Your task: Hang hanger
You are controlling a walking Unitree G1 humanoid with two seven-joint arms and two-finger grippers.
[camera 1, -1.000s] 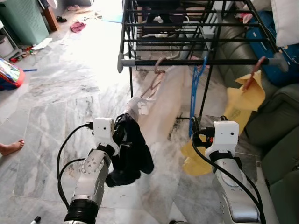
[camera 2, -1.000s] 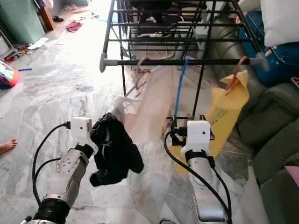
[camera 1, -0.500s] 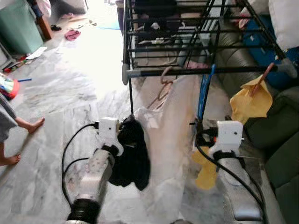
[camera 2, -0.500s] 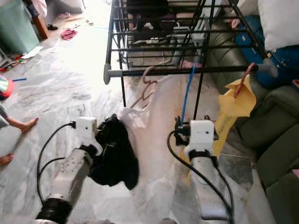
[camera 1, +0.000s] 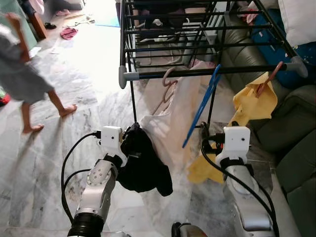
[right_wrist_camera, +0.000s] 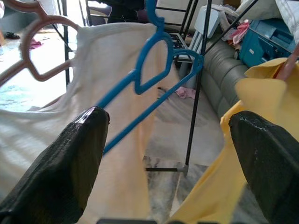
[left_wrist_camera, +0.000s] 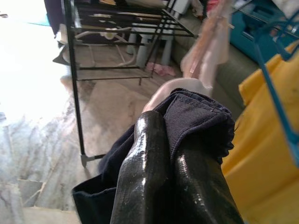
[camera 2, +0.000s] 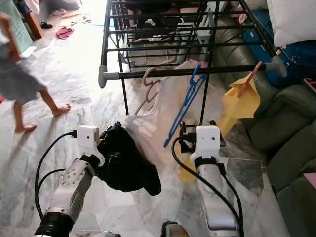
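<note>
Blue plastic, the hanger already hooks on the front rail of the drying rack, between a pink hanger with a pale garment and a yellow cloth. I judge this step done. My right gripper has its fingers wide apart and empty, just below it. My left gripper is closed on a dark garment, which is not hung yet.

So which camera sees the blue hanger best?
The right wrist view: the blue hanger is big and sharp, between the open right end effector fingers. Both eye views show it smaller, tilted, hooked on the rack bar.
</note>
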